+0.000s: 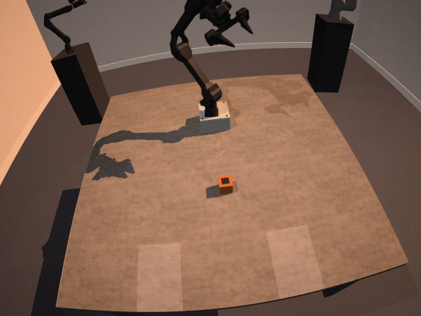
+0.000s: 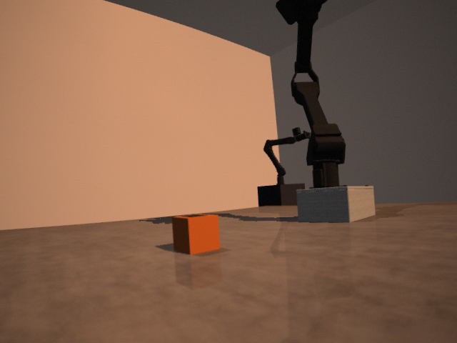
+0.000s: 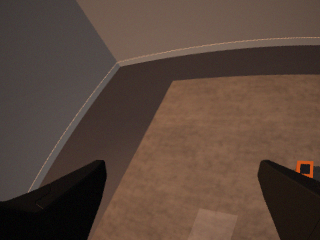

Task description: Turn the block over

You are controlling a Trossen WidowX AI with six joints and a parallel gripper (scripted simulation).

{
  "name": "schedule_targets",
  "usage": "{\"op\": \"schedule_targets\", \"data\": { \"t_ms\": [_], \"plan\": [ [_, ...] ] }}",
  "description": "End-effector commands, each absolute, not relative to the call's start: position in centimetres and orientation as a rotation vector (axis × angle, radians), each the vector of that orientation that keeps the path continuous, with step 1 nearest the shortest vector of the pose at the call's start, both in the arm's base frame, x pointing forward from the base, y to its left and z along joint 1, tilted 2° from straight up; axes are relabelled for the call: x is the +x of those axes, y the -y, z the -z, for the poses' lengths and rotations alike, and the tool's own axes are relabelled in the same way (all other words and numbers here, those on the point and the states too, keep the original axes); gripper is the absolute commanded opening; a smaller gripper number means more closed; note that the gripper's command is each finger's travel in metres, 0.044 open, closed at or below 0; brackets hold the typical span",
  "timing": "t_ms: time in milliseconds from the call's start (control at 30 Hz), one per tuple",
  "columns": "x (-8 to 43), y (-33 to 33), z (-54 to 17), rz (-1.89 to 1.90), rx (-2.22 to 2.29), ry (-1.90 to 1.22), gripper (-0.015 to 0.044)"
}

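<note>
An orange block (image 1: 225, 189) (image 2: 203, 234) (image 3: 305, 163) rests flat on the table (image 1: 289, 170) (image 2: 111, 295) (image 3: 215, 130). Its marked side, with a dark square (image 1: 225, 180) (image 3: 305, 169), faces up; in the exterior view this mark is only a thin dark sliver on the top. My gripper (image 1: 243, 39) (image 3: 185, 170) is open and empty, high above the table and well away from the block. In the wrist view the block shows just beyond the right finger. The gripper is out of frame in the exterior view.
My arm's base stands on a pale box (image 1: 215, 126) (image 2: 323, 204) behind the block. Two pale rectangles (image 1: 158, 275) (image 1: 295, 260) show on the table near its front edge. Dark pedestals (image 1: 79, 85) (image 1: 329, 54) with other arms stand off the table.
</note>
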State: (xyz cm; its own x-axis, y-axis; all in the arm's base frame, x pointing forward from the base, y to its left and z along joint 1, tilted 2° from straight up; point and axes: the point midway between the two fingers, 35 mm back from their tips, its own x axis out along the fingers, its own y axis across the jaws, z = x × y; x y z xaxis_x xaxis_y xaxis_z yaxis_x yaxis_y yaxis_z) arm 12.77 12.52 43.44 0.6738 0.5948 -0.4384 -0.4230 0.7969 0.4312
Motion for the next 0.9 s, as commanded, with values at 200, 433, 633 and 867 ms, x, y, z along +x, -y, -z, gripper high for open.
{"op": "schedule_targets", "data": {
  "t_ms": [200,433,633,867],
  "plan": [
    [17.5,-14.5,-40.4,-0.442,0.242,-0.701,0.044],
    [24.7,-15.2,-35.8,-0.277,0.177,-0.812,0.044],
    [30.8,-14.7,-29.9,-0.181,0.068,-0.976,0.044],
    [36.3,-12.2,-21.9,-0.111,-0.026,-1.191,0.044]
  ]
}}
